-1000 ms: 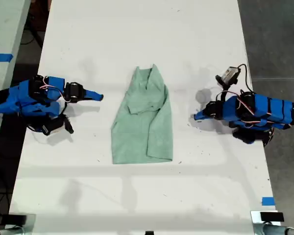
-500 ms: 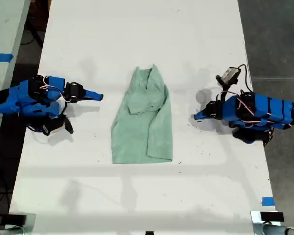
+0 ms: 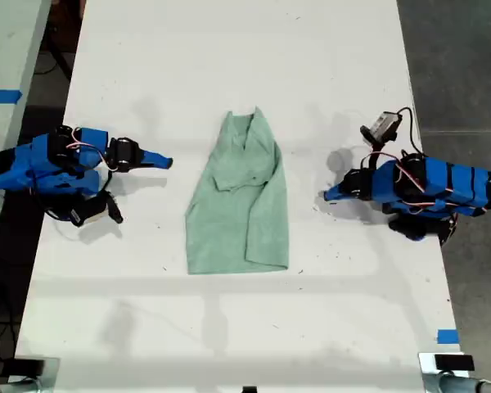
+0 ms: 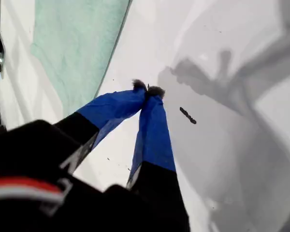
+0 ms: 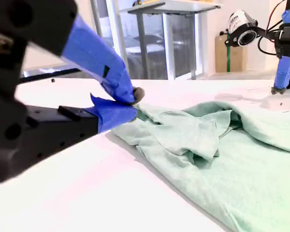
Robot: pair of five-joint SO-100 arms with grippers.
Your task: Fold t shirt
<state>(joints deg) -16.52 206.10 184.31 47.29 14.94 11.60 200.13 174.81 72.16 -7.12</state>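
- White bench (image 3: 229, 65): fills the exterior view from top to bottom, with dark floor beyond both long edges. A strip of blue tape (image 3: 0, 96) lies on a neighbouring surface at the exterior view's left edge.
- My second claw (image 3: 162, 161): at the exterior view's left and pointing toward the middle. Its tips are pressed together and hold nothing. It rests low over bare bench, near the shirt's upper part but apart from it.
- T shirt (image 3: 241, 205): pale mint green, lying flat at the bench's middle between the two claws. Its long axis runs up and down the exterior view, crosswise to the line joining the arms. The upper end is narrow and rumpled, with one layer lapped over; the lower hem is wide and straight. It looks part-folded lengthwise.
- My first claw (image 3: 329, 195): at the exterior view's right and pointing toward the middle. It is closed on nothing and sits just beside the shirt's long edge, about mid-length.
- Reach, as a judgement: each claw has one long edge of the shirt straight ahead of it, and the two stand about equally near. Both would need to open before any pinch.
- Obstructions: none on the bench between either claw and the cloth. A second tape strip (image 3: 448, 336) lies well clear at the exterior view's lower right.
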